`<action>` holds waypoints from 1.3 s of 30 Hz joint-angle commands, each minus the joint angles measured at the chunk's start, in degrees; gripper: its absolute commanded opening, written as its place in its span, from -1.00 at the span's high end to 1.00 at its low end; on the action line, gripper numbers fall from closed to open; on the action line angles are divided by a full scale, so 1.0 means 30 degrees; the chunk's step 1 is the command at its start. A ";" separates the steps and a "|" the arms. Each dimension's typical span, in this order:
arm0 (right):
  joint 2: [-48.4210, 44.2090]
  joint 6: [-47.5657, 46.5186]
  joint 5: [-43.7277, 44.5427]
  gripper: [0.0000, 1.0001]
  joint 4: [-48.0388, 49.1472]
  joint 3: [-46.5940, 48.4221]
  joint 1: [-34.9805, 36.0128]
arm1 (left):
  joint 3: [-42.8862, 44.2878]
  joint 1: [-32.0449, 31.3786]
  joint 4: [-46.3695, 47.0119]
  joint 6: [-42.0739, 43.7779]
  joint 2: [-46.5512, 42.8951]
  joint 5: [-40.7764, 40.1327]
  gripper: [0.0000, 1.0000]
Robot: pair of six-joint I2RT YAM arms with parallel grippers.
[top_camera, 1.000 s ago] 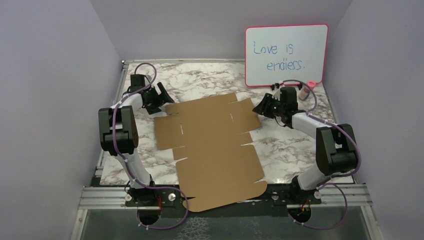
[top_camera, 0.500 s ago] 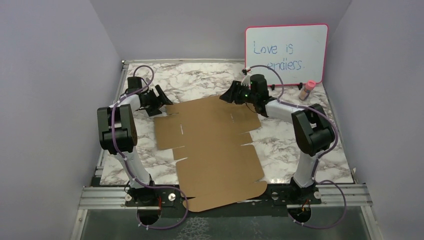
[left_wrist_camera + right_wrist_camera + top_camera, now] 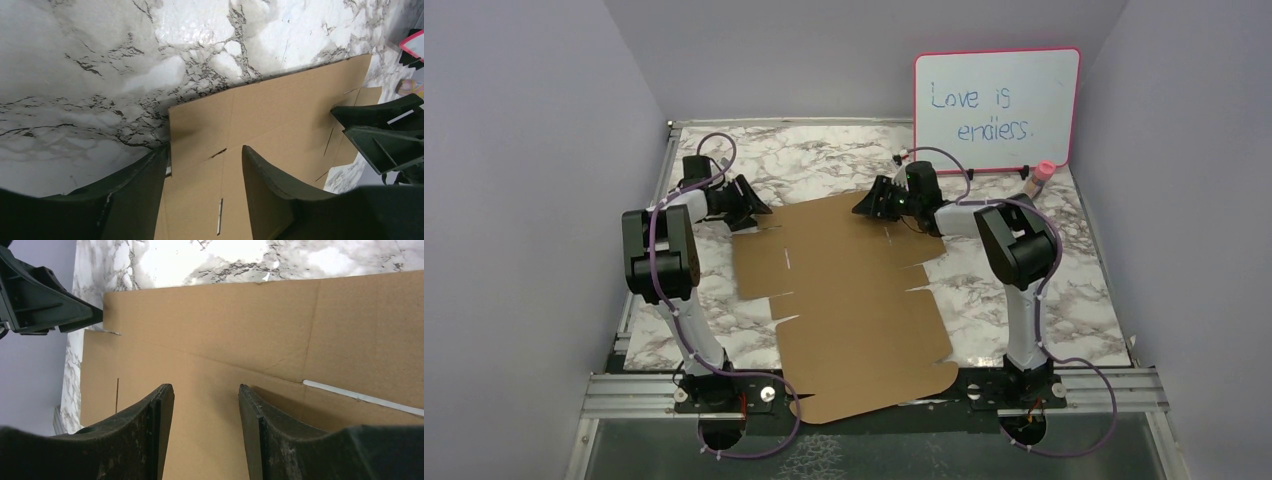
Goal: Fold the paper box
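Observation:
The paper box (image 3: pixel 844 290) is a flat brown die-cut cardboard sheet lying on the marble table, its near end hanging over the front rail. My left gripper (image 3: pixel 759 212) is at the sheet's far left corner. In the left wrist view this gripper (image 3: pixel 205 150) is open, one finger along the sheet's edge and the other over the cardboard (image 3: pixel 280 115). My right gripper (image 3: pixel 862 205) is low over the far edge near the middle. Its jaws (image 3: pixel 205 387) stand open above bare cardboard (image 3: pixel 210 315), holding nothing. Each gripper shows in the other's wrist view.
A pink-framed whiteboard (image 3: pixel 996 110) leans against the back wall at the right. A small pink-capped bottle (image 3: pixel 1039 180) stands below it. Purple walls close in the table on the left, back and right. Slits and flaps mark the sheet's edges.
My right arm has swung left from the sheet's right flap to its far edge. My left gripper has stayed at the far left corner and its jaws have narrowed.

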 commanded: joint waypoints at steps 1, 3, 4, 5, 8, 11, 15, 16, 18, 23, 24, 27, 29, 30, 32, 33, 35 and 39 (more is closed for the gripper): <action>0.0683 0.0144 -0.0413 -0.12 0.0883 0.0719 0.0122 | 0.0118 -0.0296 -0.0315 0.0356 0.0531 0.0471 -0.12; 0.0892 0.0161 -0.0419 -0.12 0.0860 0.0712 0.0120 | 0.0049 -0.0329 -0.0189 0.0342 0.0281 0.0452 -0.08; 0.0950 0.0154 -0.0461 -0.12 0.0836 0.0699 0.0115 | -0.0008 -0.0347 -0.0157 0.0344 0.0111 0.0423 -0.05; 0.1004 0.0183 -0.0455 -0.12 0.0841 0.0664 0.0125 | -0.0073 -0.0360 -0.0110 0.0351 -0.0112 0.0376 -0.02; 0.1032 0.0161 -0.0363 -0.12 0.0822 0.0520 0.0142 | -0.0278 -0.0493 -0.0113 0.0462 -0.0693 -0.0031 0.06; 0.1008 0.0006 -0.0225 -0.12 0.0684 0.0410 0.0162 | -0.0369 -0.0808 -0.0111 0.0500 -0.1188 -0.0470 0.18; 0.0931 -0.0043 -0.0108 -0.12 0.0666 0.0246 0.0143 | -0.0433 -0.1393 -0.0093 0.0419 -0.1639 -0.1093 0.32; 0.0929 -0.0051 -0.0115 -0.12 0.0669 0.0215 0.0147 | -0.0438 -0.1571 -0.0093 0.0386 -0.1752 -0.1323 0.37; 0.0882 -0.0043 -0.0119 -0.12 0.0675 0.0131 0.0162 | -0.0437 -0.1858 -0.0096 0.0216 -0.2005 -0.1828 0.47; 0.0690 -0.0072 0.0128 -0.12 0.0754 -0.0211 0.0159 | -0.0349 -0.2792 -0.0262 0.0116 -0.2516 -0.3472 0.59; 0.0653 -0.0073 0.0178 -0.12 0.0790 -0.0307 0.0149 | -0.0241 -0.2845 -0.0404 0.0140 -0.2524 -0.3835 0.62; 0.0579 -0.0018 0.0382 -0.12 0.0878 -0.0582 0.0155 | 0.0320 -0.4024 -0.1143 0.0457 -0.2374 -0.5512 0.77; 0.0527 0.0014 0.0546 -0.12 0.0903 -0.0705 0.0155 | 0.0816 -0.4642 -0.1736 0.0736 -0.2208 -0.6707 0.81; 0.0501 0.0037 0.0619 -0.13 0.0889 -0.0749 0.0156 | 0.1084 -0.4925 -0.2067 0.0847 -0.2101 -0.7334 0.83; 0.0428 0.0113 0.0855 -0.12 0.0860 -0.0880 0.0145 | 0.1709 -0.5528 -0.2788 0.1085 -0.1762 -0.8844 0.88; 0.0355 0.0130 0.1005 -0.12 0.0873 -0.0965 0.0173 | 0.2093 -0.5823 -0.3162 0.1202 -0.1551 -0.9495 0.90; 0.0245 0.0209 0.1394 -0.12 0.0887 -0.1198 0.0176 | 0.2853 -0.6447 -0.3808 0.1438 -0.1152 -1.0725 0.95; -0.0069 0.0332 0.2035 -0.12 0.0916 -0.1602 0.0184 | 0.4368 -0.7529 -0.4752 0.1893 -0.0325 -1.2842 1.00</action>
